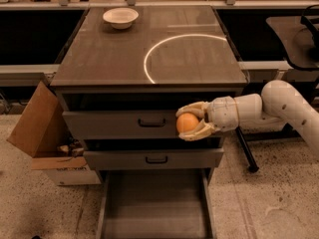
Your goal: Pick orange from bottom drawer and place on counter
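Closed on the orange [187, 123], the gripper [184, 123] hung in front of the cabinet at the height of the top drawer [109, 126], one pale finger [192, 107] curving over the fruit and the other cupping it from below. The orange sat between them, clear of every surface, just right of the top drawer's black handle [151, 123] and below the front edge of the counter [99, 59]. The white arm [286, 101] reached in from the right, its wrist roughly level and pointing left. The bottom drawer [106, 203] stood pulled well out toward the camera, its flat grey floor bare, directly beneath the held fruit but well apart from it. The middle drawer [119, 160] above it was pushed in. On the glossy dark counter a pale curved arc [146, 63] ran across the right half, and a white bowl [120, 17] rested near the back left corner, far from the gripper. A cardboard box [37, 128] with a raised flap stood on the speckled floor against the cabinet's left side. A thin dark leg [246, 151] slanted down to the floor just behind the arm's wrist.
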{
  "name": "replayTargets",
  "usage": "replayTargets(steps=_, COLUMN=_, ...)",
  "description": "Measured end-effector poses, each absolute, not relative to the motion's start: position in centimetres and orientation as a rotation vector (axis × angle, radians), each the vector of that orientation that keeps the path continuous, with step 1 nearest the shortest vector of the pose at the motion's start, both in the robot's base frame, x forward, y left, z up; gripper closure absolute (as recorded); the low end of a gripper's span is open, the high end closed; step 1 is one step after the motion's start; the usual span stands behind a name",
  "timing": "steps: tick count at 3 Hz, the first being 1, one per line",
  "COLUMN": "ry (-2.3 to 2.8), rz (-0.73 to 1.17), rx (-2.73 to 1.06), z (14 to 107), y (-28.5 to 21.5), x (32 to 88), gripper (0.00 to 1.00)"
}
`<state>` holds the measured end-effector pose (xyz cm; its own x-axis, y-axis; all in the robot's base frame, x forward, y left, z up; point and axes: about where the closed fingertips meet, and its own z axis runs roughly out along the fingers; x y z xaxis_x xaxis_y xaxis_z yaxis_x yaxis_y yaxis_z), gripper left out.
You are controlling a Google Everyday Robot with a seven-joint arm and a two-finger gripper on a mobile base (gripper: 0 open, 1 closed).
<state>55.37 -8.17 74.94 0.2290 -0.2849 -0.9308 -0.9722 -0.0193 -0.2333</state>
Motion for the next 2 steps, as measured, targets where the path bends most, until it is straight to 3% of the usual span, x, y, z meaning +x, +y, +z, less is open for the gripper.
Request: replayTargets(steps=2, ry=1.267, rz=0.84, rx=-1.42, z=82.9, y=-11.7, x=56.3, gripper=1.0)
